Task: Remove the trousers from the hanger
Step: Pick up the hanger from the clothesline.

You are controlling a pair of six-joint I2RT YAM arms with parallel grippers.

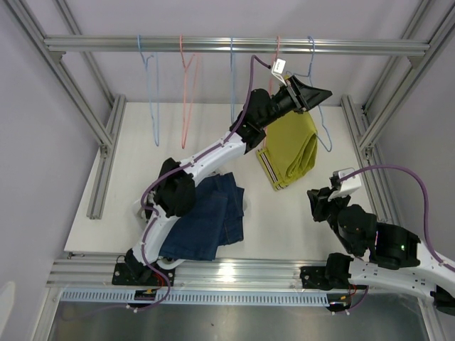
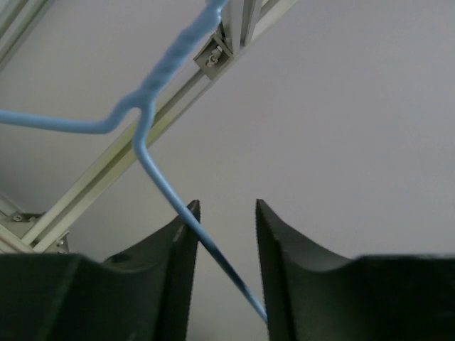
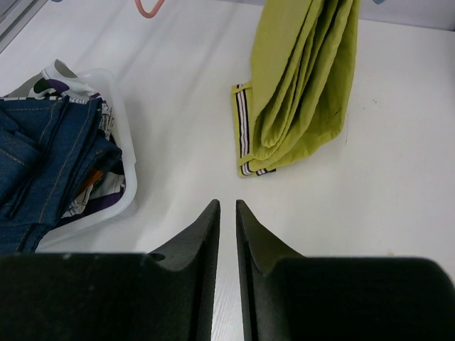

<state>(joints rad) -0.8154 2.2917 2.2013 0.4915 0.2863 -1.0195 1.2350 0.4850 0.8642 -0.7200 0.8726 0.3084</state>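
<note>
Mustard-yellow trousers (image 1: 291, 145) hang folded over a light blue hanger (image 1: 324, 136) on the rail, at the back right. Their striped waistband end sits low, by the table. My left gripper (image 1: 316, 94) is raised to the top of that hanger. In the left wrist view its jaws stand apart, and the blue hanger (image 2: 153, 160) wire runs slantwise between the left gripper (image 2: 226, 206) fingers. My right gripper (image 1: 315, 195) is well above the table in front of the mustard trousers (image 3: 298, 85). The right gripper (image 3: 227, 204) is closed to a thin slit with nothing in it.
Navy trousers (image 1: 206, 217) lie on other folded pairs in a white bin (image 3: 121, 128) at the front left. Bare hangers, blue (image 1: 151, 92), pink (image 1: 188, 85), blue and pink (image 1: 232, 78), hang from the metal rail (image 1: 213, 45). Frame posts stand at both sides.
</note>
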